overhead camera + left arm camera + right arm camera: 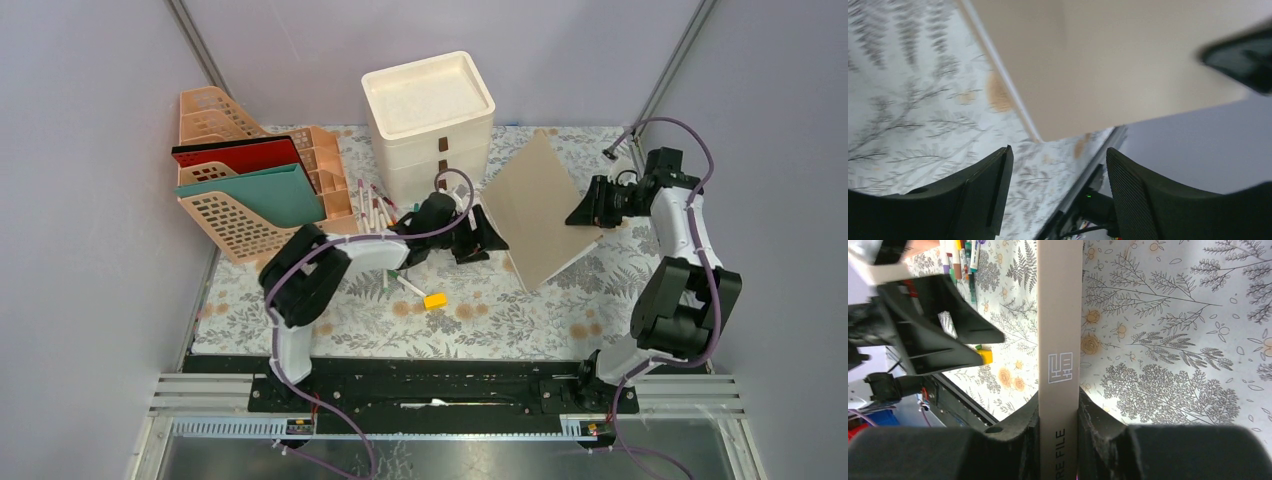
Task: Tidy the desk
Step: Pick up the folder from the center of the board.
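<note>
As right tool (1059, 407) clamps file (1059, 315) — desk (1173, 340) lies below.

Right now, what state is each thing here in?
Beige flat file folder: tilted, gripped at one edge.
Right hand: shut on the folder.
Left hand: open, near the folder.
Cream plastic drawer stack: drawers closed.
Red folder, teal folder: standing in peach mesh rack.
Small yellow block: lying loose.
</note>
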`<action>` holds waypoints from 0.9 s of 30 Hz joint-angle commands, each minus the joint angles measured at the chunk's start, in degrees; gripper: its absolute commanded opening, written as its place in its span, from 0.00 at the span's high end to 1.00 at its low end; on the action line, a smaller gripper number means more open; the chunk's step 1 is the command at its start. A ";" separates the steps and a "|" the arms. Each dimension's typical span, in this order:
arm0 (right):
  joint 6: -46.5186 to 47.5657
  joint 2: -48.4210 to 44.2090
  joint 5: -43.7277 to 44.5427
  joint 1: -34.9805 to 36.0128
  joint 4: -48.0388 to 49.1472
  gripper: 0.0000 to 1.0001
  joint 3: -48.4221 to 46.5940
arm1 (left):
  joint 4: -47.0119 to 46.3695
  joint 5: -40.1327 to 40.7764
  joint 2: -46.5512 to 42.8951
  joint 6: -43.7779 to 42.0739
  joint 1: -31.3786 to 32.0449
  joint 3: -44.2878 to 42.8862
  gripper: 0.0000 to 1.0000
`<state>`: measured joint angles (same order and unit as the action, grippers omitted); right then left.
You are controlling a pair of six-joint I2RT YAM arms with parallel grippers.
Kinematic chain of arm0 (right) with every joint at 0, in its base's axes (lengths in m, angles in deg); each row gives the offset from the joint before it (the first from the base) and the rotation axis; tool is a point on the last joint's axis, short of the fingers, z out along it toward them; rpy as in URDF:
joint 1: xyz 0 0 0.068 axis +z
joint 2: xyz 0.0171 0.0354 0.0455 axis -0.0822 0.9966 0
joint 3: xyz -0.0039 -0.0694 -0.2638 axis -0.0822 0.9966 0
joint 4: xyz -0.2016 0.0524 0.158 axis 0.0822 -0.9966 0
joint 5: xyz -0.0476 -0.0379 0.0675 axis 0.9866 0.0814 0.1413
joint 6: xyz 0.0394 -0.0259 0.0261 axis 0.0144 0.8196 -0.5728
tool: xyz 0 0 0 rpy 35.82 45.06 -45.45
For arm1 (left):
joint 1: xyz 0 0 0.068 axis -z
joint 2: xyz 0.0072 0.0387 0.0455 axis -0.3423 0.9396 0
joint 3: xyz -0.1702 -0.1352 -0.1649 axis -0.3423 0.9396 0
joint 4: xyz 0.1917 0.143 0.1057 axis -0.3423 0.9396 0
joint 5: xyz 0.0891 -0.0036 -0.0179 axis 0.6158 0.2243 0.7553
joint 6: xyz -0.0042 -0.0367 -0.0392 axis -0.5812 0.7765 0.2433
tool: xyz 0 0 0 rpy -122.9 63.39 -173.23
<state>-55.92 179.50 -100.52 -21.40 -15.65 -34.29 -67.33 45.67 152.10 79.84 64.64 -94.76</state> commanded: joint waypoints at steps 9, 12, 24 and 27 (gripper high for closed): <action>5.94 -10.13 -9.80 -0.30 -10.51 1.00 -5.87 | -2.72 6.71 -23.51 -20.73 -1.67 4.70 0.17; 3.18 -11.28 -16.12 -0.28 -10.95 1.00 -6.77 | -3.38 6.99 -28.12 -19.33 -5.17 7.76 0.15; 1.30 -15.03 -34.55 -0.19 -13.93 1.00 -6.52 | -2.67 20.50 -50.16 -10.11 -14.42 24.77 0.01; 0.39 -14.85 -37.42 -0.10 -13.12 1.00 -6.57 | -13.22 15.73 -51.69 -6.54 -14.77 29.93 0.01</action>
<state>-53.76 166.08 -128.14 -21.60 -28.96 -39.16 -68.16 62.56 103.18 69.65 50.12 -69.34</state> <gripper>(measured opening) 0.279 0.987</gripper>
